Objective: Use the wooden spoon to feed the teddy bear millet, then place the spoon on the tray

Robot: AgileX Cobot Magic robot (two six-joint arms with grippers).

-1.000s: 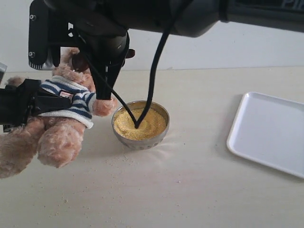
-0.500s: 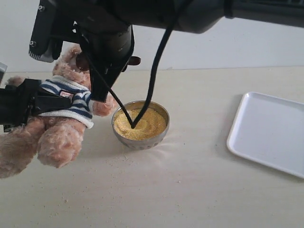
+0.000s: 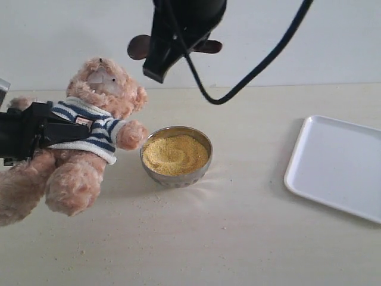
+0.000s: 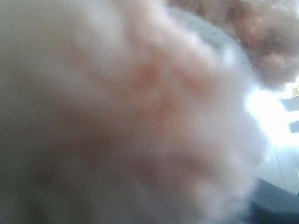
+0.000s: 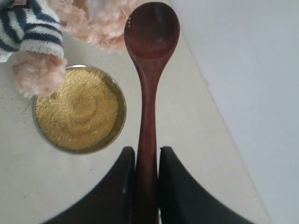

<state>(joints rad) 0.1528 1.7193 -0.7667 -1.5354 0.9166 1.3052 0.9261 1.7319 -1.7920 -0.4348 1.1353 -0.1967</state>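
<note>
Lifted off millet, right pincer grips wooden spoon; badge unreadable.

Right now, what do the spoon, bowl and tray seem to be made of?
The wooden spoon looks like polished wood: reddish-brown with a soft sheen. The bowl seems metal; its wall is silvery and reflective. The tray is smooth plain white, probably plastic, though enamel is possible.
</note>
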